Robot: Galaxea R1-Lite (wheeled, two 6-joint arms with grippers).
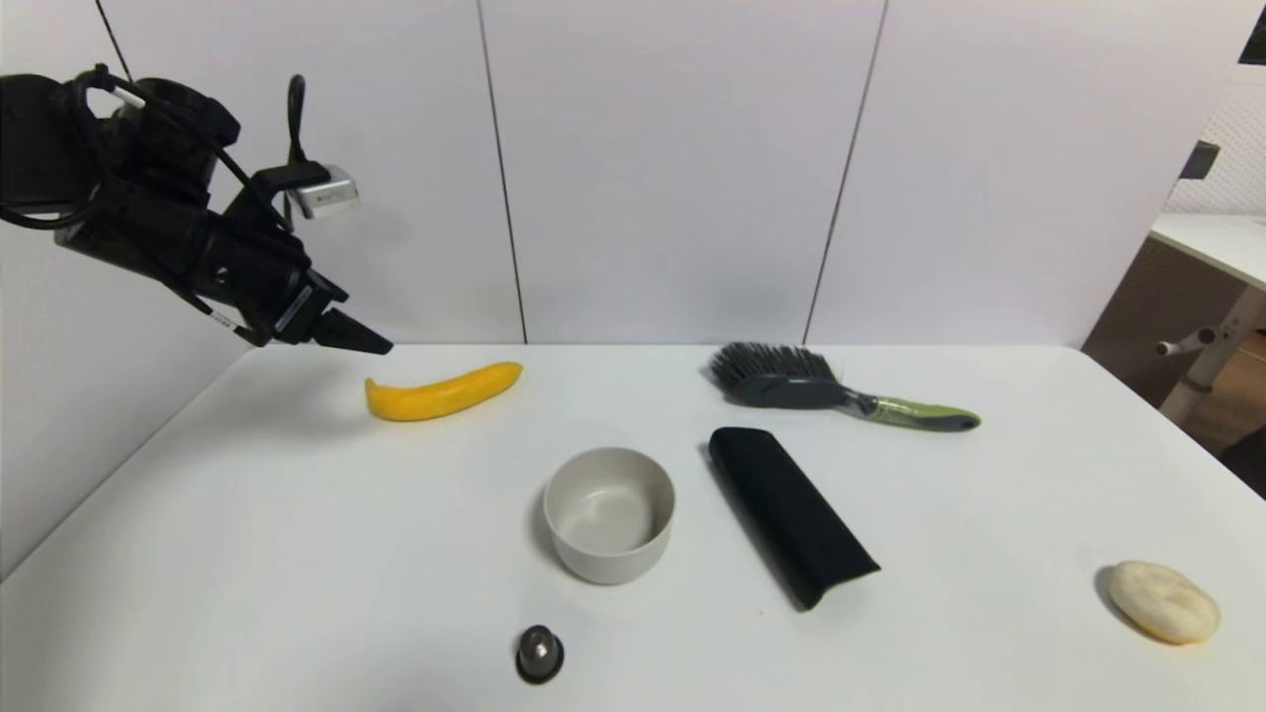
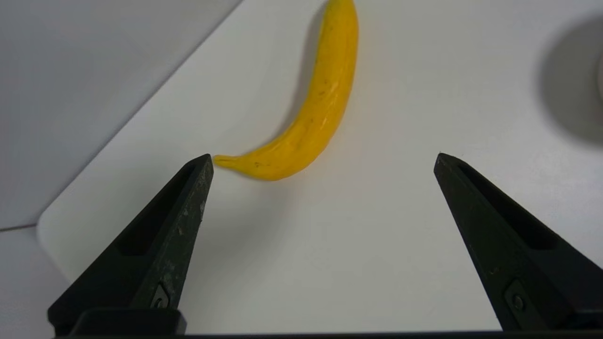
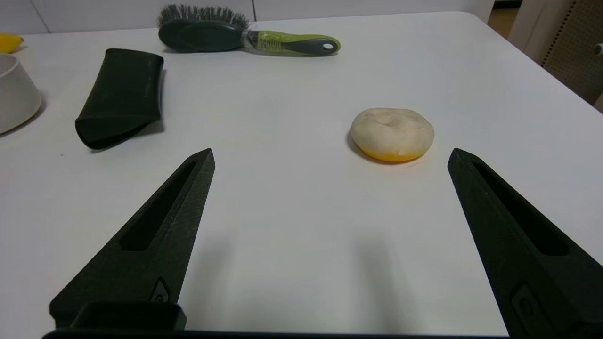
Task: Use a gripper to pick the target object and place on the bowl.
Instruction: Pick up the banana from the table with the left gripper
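The yellow banana (image 1: 442,392) lies on the white table (image 1: 297,554) at the far left; it also shows in the left wrist view (image 2: 313,108). The off-white bowl (image 1: 609,513) stands empty near the table's middle; its edge shows in the right wrist view (image 3: 14,94). My left gripper (image 1: 361,341) hangs in the air above the table's far left corner, just left of the banana's end, open and empty (image 2: 322,160). My right gripper (image 3: 330,155) is open and empty, low over the table's near right part, out of the head view.
A black folded case (image 1: 791,512) lies right of the bowl. A hairbrush with a green handle (image 1: 831,388) lies at the back. A pale cream bun-like lump (image 1: 1162,600) sits at the near right. A small dark metal knob (image 1: 539,653) sits in front of the bowl.
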